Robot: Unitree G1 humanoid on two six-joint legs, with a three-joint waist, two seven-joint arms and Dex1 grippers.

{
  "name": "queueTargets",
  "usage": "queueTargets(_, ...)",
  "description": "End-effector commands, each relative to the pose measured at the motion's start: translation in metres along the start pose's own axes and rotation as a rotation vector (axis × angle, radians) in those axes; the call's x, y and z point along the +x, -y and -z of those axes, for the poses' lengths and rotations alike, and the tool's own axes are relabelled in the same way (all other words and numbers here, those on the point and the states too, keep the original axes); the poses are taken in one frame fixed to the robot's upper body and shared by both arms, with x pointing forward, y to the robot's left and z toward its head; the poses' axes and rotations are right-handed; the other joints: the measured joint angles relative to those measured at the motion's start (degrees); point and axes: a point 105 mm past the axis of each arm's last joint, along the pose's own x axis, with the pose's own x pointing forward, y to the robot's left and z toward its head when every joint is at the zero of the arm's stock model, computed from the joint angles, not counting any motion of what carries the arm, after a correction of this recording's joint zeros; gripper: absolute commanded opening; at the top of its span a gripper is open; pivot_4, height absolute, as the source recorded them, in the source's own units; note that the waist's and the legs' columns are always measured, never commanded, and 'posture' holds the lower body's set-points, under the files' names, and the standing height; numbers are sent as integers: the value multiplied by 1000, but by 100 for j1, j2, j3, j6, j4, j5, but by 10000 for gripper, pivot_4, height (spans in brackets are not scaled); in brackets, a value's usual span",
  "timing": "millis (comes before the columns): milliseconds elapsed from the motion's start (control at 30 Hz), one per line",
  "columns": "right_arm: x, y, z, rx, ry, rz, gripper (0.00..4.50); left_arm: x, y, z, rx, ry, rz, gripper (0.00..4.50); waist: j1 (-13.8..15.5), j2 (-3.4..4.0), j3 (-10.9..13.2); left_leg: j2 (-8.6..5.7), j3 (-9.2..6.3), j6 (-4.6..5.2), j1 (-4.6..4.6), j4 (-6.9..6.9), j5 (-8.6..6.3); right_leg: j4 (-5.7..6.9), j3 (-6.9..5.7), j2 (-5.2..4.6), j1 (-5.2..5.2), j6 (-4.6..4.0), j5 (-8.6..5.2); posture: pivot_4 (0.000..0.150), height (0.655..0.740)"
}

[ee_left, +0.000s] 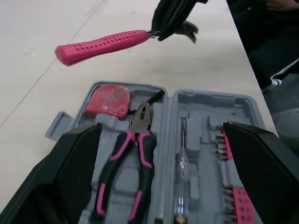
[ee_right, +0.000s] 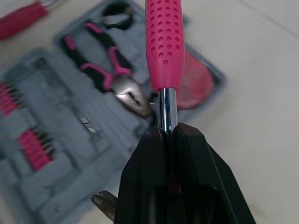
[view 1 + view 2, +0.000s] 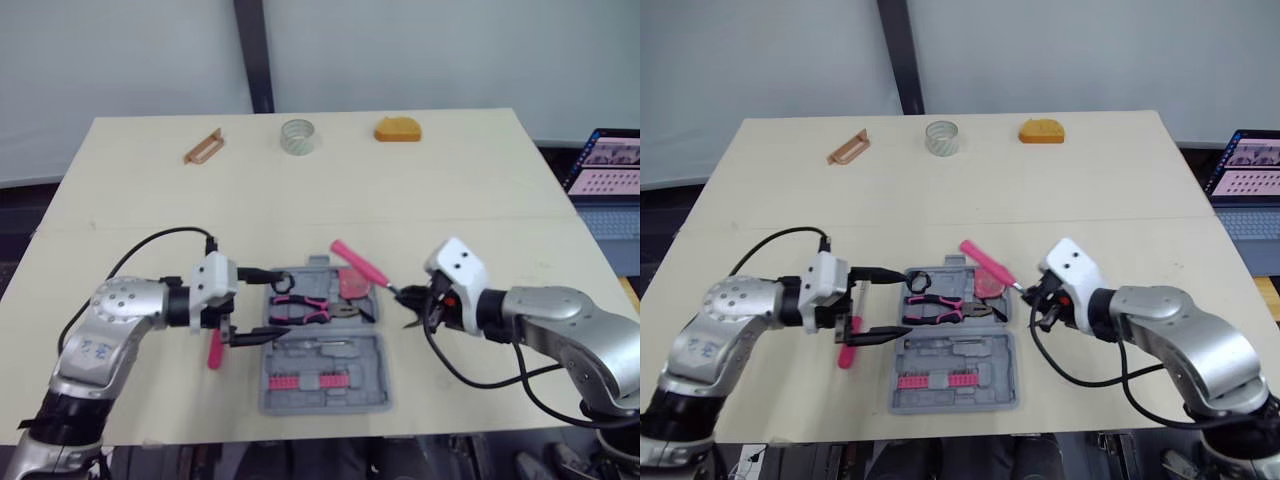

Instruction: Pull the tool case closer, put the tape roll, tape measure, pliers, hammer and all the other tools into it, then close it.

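The grey tool case [image 3: 372,398] lies open near the table's front edge. In it are black-and-pink pliers [image 3: 305,312], a red tape measure [image 3: 352,284], a black ring [image 3: 281,283], a tester screwdriver [image 1: 181,172] and pink bits [image 3: 305,380]. My right gripper [image 3: 412,305] is shut on the hammer's metal neck. The hammer's pink handle [image 3: 358,262] points out over the case's right half. My left gripper [image 3: 288,302] is open at the case's left edge, holding nothing. A pink-handled tool [image 3: 215,350] lies on the table left of the case. A translucent tape roll [image 3: 298,136] stands at the back.
At the far edge, a brown frame-like piece [image 3: 203,147] lies at the left and an orange object [image 3: 398,129] at the right. A laptop [image 3: 608,170] sits off the table's right side. A bare stretch of table [image 3: 320,200] separates the case from the far items.
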Motion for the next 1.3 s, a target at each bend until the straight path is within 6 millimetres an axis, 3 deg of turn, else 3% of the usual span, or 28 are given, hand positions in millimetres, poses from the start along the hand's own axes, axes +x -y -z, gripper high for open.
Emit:
queueTargets(33,2,-28,-15,-154,-38,-164,287,-21,6,-6,47,-1,-84,45000,-8,-9,6,0,-2,0,0,-1,0,0,-1,0,-1,0,0,1500,7400)
queueTargets(233,9,-44,-17,-253,-174,-284,287,-40,34,14,-26,-60,-126,45000,-10,-20,14,1,1,-1,0,-2,0,1,0,0,-3,0,0,1500,7400)
queueTargets(533,32,-51,-12,-359,-350,-289,287,-46,60,35,-65,-93,-145,45000,-15,-23,15,2,3,-4,-8,2,-2,5,1,0,-16,0,0,1500,7400)
queueTargets(900,48,-49,-9,-413,-403,-274,287,-50,64,58,-82,-127,-165,45000,-22,-23,15,3,16,-4,-29,2,-1,21,7,0,-53,-1,0,1500,7400)
queueTargets(1300,56,-63,-5,-427,-408,-308,287,-53,68,59,-104,-139,-168,45000,-23,-23,15,5,17,-4,-30,2,-1,21,7,0,-53,-1,0,1500,7400)
